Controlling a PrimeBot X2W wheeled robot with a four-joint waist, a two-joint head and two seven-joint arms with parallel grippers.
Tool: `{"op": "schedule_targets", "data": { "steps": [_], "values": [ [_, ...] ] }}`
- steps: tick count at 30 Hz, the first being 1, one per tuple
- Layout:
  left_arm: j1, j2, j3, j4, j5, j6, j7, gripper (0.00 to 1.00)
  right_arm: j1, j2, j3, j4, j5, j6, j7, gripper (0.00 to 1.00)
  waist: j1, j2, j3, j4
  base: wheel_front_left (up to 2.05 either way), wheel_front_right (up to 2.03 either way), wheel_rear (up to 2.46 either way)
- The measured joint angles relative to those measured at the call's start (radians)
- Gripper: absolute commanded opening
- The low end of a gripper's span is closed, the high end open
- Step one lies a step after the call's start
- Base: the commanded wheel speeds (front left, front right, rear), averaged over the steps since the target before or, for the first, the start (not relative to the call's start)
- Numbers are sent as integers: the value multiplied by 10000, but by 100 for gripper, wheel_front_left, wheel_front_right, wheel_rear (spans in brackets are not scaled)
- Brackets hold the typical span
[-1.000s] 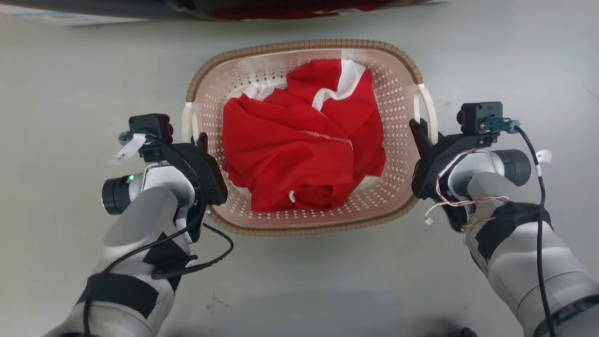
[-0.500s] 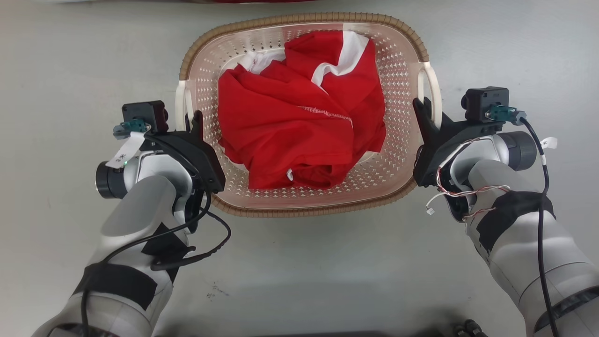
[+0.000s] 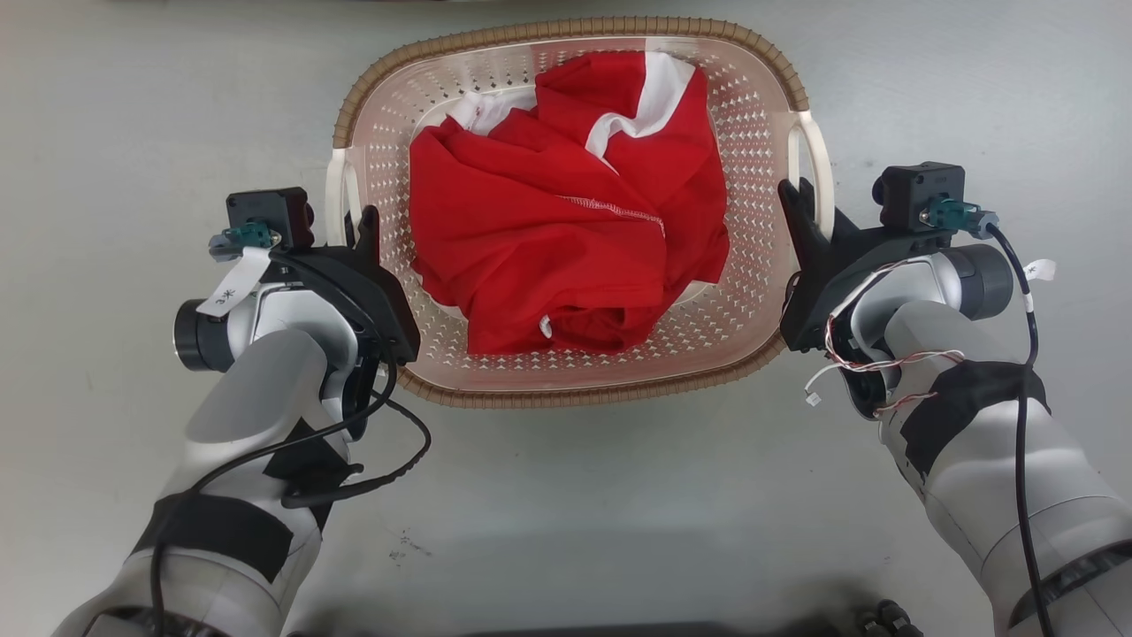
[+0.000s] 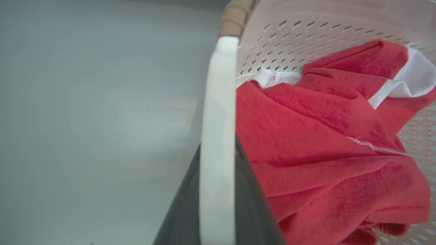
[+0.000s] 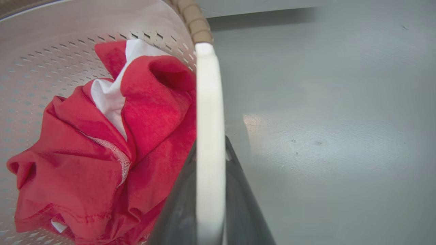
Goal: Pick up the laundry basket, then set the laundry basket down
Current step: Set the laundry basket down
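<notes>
laundry basket [image 3: 566, 395] is seen above grey floor [image 3: 133, 106], between both arms, red garment [image 3: 548, 257] heaped inside | left pincer [image 3: 355, 226] is clamped onto left white handle [image 4: 218, 136] | right pincer [image 3: 805, 208] is clamped onto right white handle [image 5: 209, 136]

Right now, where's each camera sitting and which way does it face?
Head view: on the head, looking down on the laundry basket and grey floor; both forearms, left tool and right tool show.
Left wrist view: on the left wrist, looking along its fingers, which straddle the left handle.
Right wrist view: on the right wrist, along its fingers straddling the right handle.
Shared: all three show the red garment in the basket.
</notes>
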Motion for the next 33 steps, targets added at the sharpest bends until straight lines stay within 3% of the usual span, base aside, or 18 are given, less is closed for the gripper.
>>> {"op": "schedule_targets", "data": {
  "steps": [10,12,13,33],
  "values": [
    [-106,-27,-31,161,0,-176,0,0,-40,8,44,104,0,40,-13,0,2,0,-48,17,0,0,0],
    [-114,-27,-61,180,4,-247,-2,100,-54,10,61,127,0,40,-13,82,3,1,-67,19,0,0,0],
    [-114,-27,-61,180,4,-247,-2,100,-54,10,61,127,0,40,-13,100,3,1,-67,19,0,0,0],
    [273,50,-155,384,8,-602,-274,100,151,-6,278,199,-82,174,-359,100,3,1,-1410,36,0,0,0]
  ]
}}
